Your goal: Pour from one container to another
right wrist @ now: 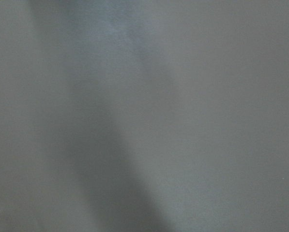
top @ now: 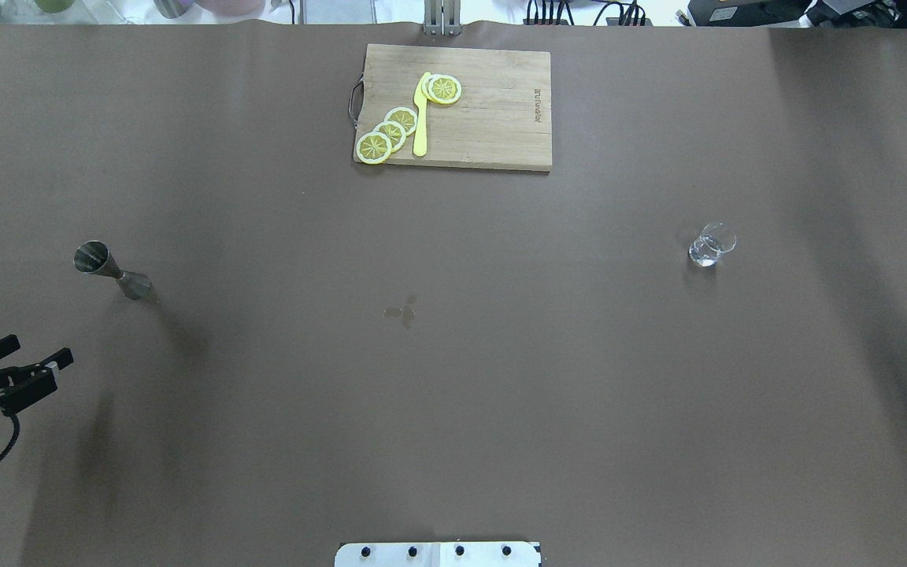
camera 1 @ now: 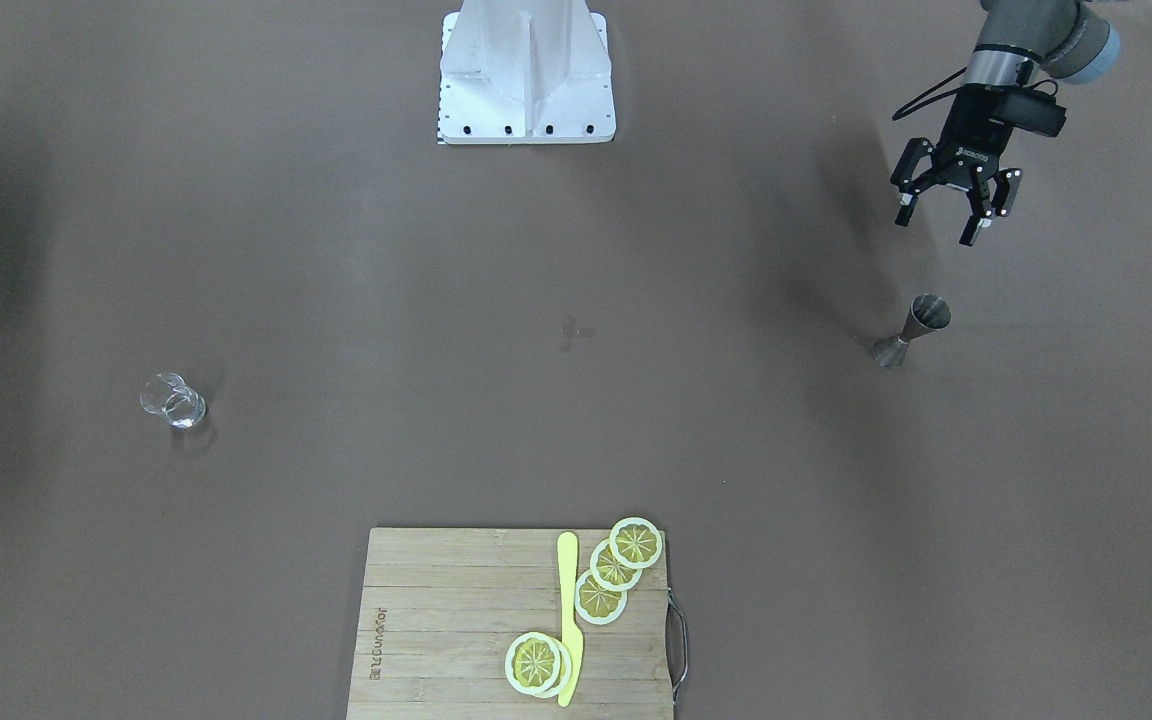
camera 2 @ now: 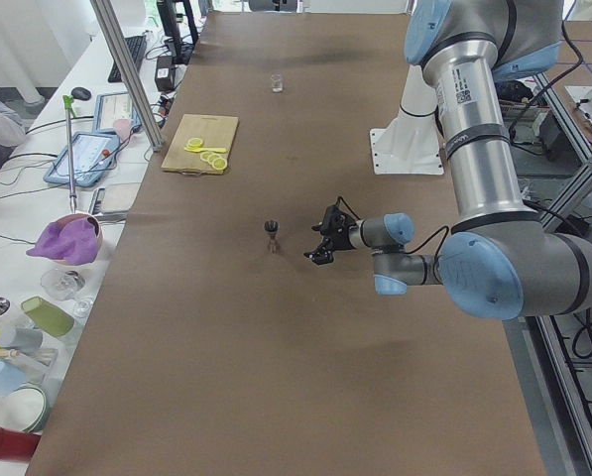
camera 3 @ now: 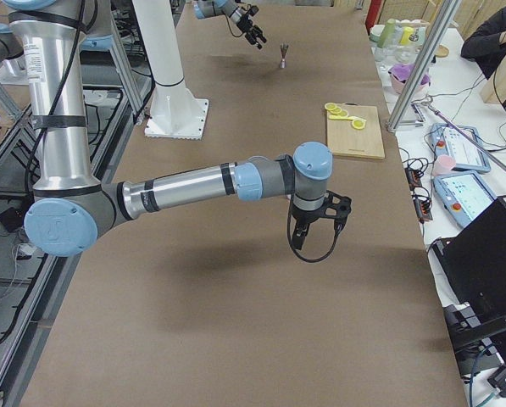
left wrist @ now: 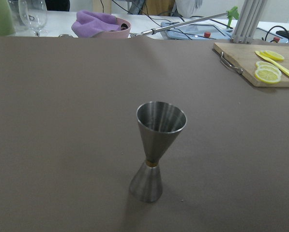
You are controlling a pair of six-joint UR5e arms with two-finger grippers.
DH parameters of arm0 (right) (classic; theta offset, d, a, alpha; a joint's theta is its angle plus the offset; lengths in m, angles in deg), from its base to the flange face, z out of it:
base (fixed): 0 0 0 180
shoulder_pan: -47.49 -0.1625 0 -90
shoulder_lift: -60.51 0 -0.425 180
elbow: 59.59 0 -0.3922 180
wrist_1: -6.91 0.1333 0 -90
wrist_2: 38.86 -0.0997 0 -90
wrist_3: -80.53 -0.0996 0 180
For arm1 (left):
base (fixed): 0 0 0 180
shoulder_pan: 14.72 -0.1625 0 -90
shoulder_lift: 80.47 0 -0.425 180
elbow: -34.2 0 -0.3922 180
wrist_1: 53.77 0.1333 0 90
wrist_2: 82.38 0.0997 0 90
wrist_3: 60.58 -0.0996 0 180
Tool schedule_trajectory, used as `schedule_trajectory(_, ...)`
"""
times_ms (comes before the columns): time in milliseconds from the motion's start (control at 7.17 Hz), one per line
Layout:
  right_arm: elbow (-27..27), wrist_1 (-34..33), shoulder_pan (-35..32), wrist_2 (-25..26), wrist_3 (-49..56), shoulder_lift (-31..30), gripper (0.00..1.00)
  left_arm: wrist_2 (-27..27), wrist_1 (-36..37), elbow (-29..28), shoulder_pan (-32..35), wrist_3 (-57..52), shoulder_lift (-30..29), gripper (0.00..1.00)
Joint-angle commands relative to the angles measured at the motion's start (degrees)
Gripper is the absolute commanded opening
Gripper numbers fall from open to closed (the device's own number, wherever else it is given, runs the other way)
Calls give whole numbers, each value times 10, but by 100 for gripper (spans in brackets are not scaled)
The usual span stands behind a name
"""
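Note:
A steel jigger stands upright on the brown table, on my left side. It fills the middle of the left wrist view, and I cannot make out any contents in its upper cup. My left gripper hovers open a short way back from it, holding nothing. A small clear glass sits far off on my right side. My right gripper shows only in the exterior right view, hanging above the table; it is open.
A wooden cutting board lies at the far edge, with lemon slices and a yellow knife on it. The white robot base stands at the near edge. A small stain marks the table's middle.

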Motion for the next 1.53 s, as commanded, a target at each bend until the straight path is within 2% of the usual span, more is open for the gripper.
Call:
schedule_trajectory(0, 16, 6, -25, 0, 1, -28, 100, -92, -44, 2, 14, 56, 54, 96)
schedule_trajectory(279, 9, 8, -25, 1, 4, -29, 100, -223, -43, -18, 106, 64, 59, 96)
schedule_trajectory(558, 8, 8, -25, -4, 8, -30, 100, -384, -23, -48, 220, 64, 45, 96)
schedule_trajectory(697, 8, 9, -25, -5, 59, -35, 100, -470, 38, -48, 288, 63, 30, 96)
schedule_trajectory(836, 13, 8, -25, -4, 168, -36, 100, -555, 107, -51, 365, 57, -6, 95)
schedule_trajectory(1115, 16, 8, -25, -4, 201, -33, 100, -652, 202, -48, 433, 56, -32, 93)
schedule_trajectory(1394, 16, 8, -25, -4, 201, -29, 100, -670, 271, -45, 437, 47, -48, 93)
